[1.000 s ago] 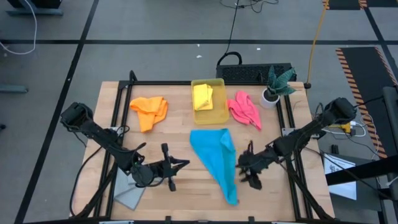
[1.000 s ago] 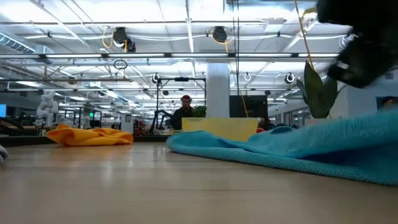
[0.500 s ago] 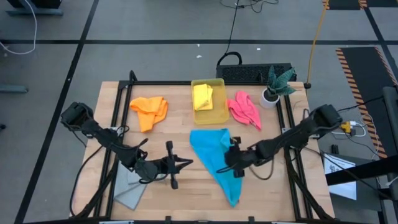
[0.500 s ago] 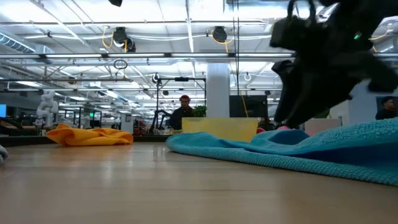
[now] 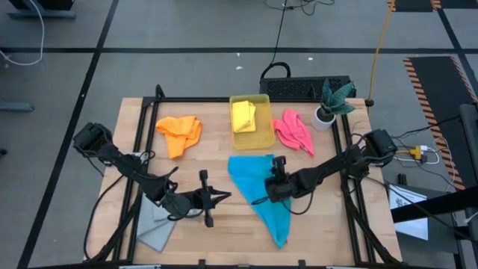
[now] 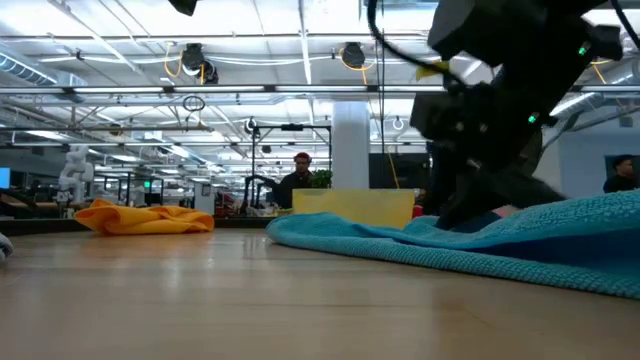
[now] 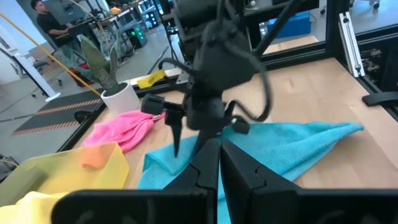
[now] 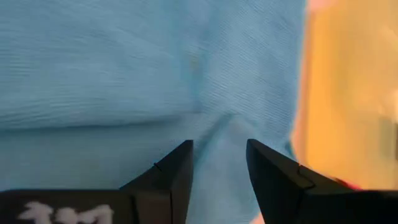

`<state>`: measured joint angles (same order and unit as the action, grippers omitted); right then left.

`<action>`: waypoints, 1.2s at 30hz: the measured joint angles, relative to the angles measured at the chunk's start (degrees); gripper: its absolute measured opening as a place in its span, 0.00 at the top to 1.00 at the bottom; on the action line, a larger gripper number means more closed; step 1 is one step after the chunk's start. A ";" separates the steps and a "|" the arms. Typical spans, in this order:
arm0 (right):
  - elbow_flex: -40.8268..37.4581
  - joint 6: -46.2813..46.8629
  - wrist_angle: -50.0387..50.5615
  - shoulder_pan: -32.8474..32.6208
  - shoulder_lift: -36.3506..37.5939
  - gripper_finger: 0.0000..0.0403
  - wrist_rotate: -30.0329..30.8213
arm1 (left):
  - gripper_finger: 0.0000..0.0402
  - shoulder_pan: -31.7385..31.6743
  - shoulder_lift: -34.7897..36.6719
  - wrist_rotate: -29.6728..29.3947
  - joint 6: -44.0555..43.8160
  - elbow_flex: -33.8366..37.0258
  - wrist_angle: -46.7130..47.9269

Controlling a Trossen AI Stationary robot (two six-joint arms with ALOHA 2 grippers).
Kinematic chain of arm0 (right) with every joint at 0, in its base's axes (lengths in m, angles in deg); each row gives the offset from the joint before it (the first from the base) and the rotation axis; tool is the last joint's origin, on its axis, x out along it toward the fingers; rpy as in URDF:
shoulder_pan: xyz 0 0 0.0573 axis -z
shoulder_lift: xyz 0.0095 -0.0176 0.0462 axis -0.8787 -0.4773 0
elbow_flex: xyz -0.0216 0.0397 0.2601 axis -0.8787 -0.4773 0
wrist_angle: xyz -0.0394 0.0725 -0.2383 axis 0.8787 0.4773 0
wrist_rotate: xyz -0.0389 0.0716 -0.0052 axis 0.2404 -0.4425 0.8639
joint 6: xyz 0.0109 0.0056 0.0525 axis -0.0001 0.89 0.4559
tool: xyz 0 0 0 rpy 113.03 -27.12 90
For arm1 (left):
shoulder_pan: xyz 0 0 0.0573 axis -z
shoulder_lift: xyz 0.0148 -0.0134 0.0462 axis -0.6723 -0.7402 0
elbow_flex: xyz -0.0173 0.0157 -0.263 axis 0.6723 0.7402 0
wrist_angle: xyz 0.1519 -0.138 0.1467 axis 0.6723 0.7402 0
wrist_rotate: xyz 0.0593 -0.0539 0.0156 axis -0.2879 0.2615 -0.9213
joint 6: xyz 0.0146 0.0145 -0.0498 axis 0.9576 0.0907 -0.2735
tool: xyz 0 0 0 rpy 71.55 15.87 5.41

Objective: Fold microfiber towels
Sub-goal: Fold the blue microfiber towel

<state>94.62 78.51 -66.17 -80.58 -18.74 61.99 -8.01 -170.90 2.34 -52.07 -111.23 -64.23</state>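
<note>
The bright blue towel lies spread in a long wedge on the table's middle, its narrow end toward the near edge. My right gripper is open and points down at the towel's far right part; the right wrist view shows a crease in the cloth between its fingers. My left gripper is shut and empty, just left of the towel. The orange towel lies far left and the pink towel far right. The yellow towel lies in the bin. The grey towel lies at the near left edge. My right gripper points down over the blue towel's far right part, its open fingers standing on either side of a small crease. I cannot tell whether the fingertips touch the cloth.
A translucent yellow bin stands at the far middle. A plant in a white pot stands at the far right. Black frame rails run along the table's sides. Bare wood lies between the orange towel and my left gripper.
My right gripper has gone toward the far edge and a little toward the table's left edge, from beside the blue towel's right edge to over the towel, and has come down close to the cloth. The towel has stayed where it was.
</note>
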 joint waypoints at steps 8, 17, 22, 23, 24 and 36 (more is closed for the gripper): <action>0.00 -0.07 0.83 2.97 -1.98 0.82 6.90 | 0.95 0.00 0.00 -0.01 -0.08 0.00 0.23; 0.00 11.50 3.29 3.32 8.09 0.97 -15.85 | 0.95 0.00 0.00 0.01 -0.27 0.00 0.58; 0.00 17.58 2.07 3.94 11.08 0.96 -27.66 | 0.95 0.00 0.00 -0.01 -0.21 0.00 0.52; -0.05 16.73 1.80 3.79 10.92 0.95 -27.66 | 0.95 0.00 0.00 -0.01 -0.27 0.00 0.49; -0.45 16.20 0.57 3.65 10.45 0.94 -27.67 | 0.95 0.00 0.00 -0.01 -0.28 0.00 0.50; -2.01 10.65 -0.76 3.61 5.18 0.65 -17.43 | 0.95 -0.11 0.00 -0.01 -0.13 0.02 0.56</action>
<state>92.61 89.17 -66.92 -76.97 -13.55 44.56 -8.12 -170.90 2.33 -52.20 -111.21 -63.67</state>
